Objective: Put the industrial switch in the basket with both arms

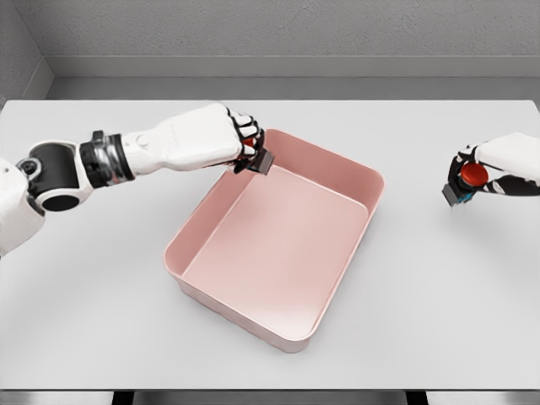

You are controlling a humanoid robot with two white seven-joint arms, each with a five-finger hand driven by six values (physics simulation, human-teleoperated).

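Gripping a dark red-buttoned industrial switch (260, 159) over the pink basket's (337, 169) far-left rim, left hand (229, 133) fingers clenched around it, right hand (488, 169) clasped a second switch (466, 181) well right above the white table (101, 295), both switches half hidden by fingers

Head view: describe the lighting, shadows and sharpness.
Head view: soft, even light with no glare on the white table; only a faint shadow inside the pink rectangular basket; both hands, left and right, look sharp, but the small dark red-buttoned switches they grip are too small for fine detail.
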